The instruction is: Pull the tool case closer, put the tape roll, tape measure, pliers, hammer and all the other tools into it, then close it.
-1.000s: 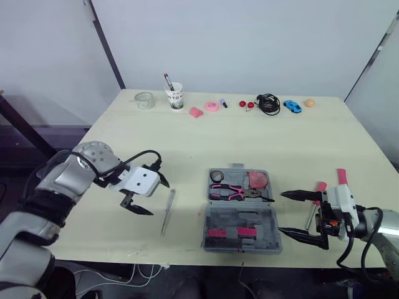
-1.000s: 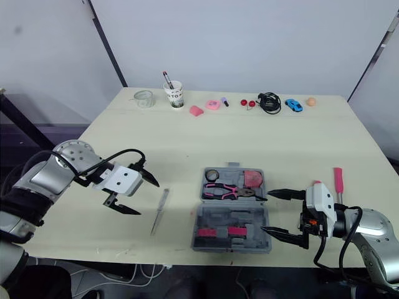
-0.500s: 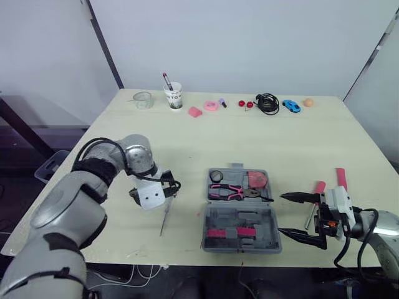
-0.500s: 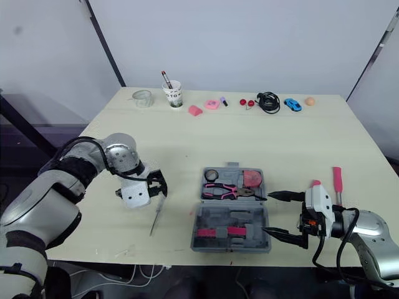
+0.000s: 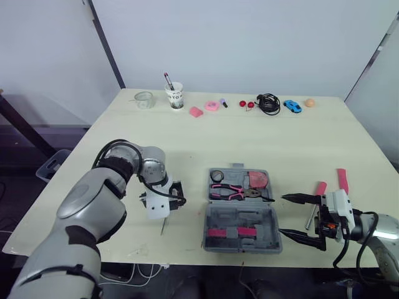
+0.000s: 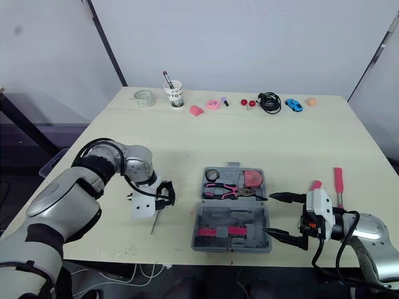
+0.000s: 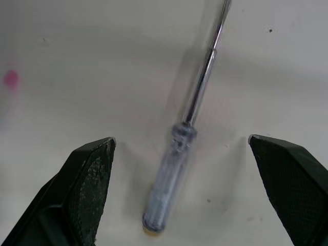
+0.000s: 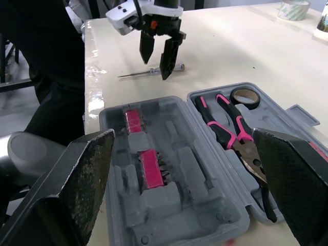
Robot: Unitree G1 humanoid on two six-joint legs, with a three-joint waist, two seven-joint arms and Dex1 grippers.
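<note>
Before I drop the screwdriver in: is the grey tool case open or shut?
Open. The grey plastic tool case lies spread flat, with pink-handled pliers and a black tape roll showing in its far half.

Bright, flat light, looks like it's coming from overhead, nothing harsh. The table [image 5: 187, 137] is evenly lit; the screwdriver [image 7: 174, 169] casts just a faint soft shadow. Off the table at 9 o'clock it goes dim. Bit of glare on the table's edge in the right wrist view.
</note>
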